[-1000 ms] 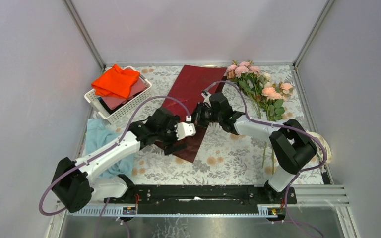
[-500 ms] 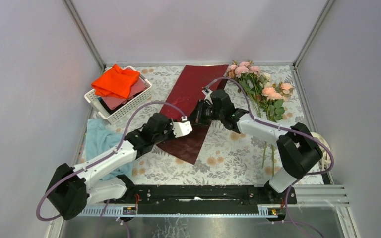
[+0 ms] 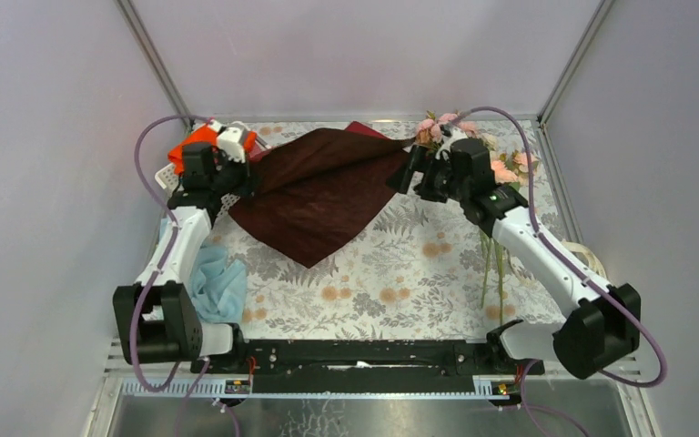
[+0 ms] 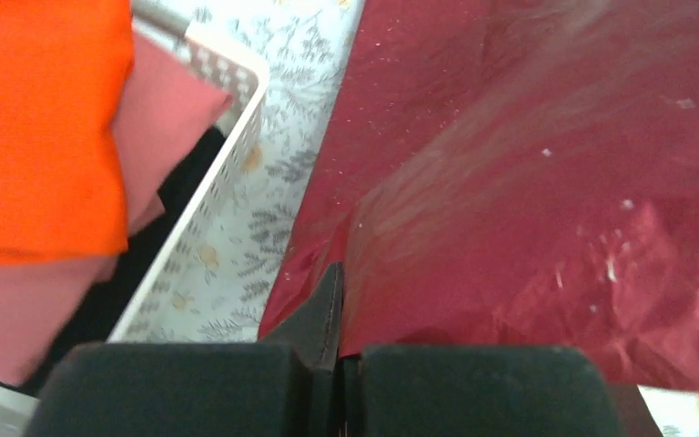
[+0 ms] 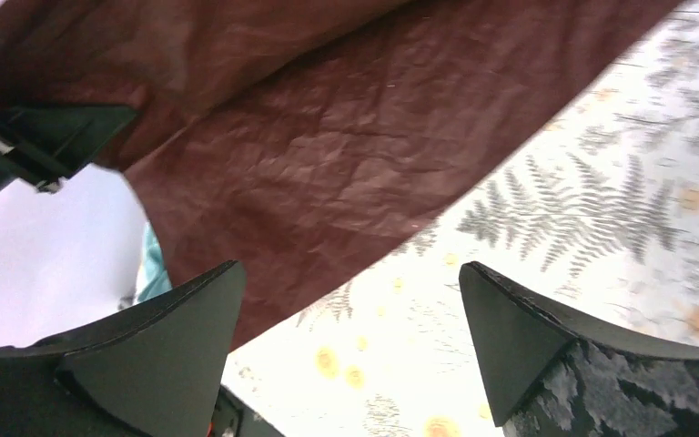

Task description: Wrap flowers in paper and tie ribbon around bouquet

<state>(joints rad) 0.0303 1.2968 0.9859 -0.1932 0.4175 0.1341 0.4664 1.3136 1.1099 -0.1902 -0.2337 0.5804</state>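
The left gripper is pinching the paper's edge at ten o'clock; the right gripper is gaping wide at one o'clock.

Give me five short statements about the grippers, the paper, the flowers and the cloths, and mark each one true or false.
1. The left gripper is shut on the paper. True.
2. The right gripper is clamped on the paper. False: its jaws stand open with nothing held.
3. The orange cloth lies in the white basket. True.
4. The flowers are wrapped in the paper. False: they lie bare on the table, at the far right.
5. The light blue cloth lies by the right arm's base. False: it lies on the left side of the table.
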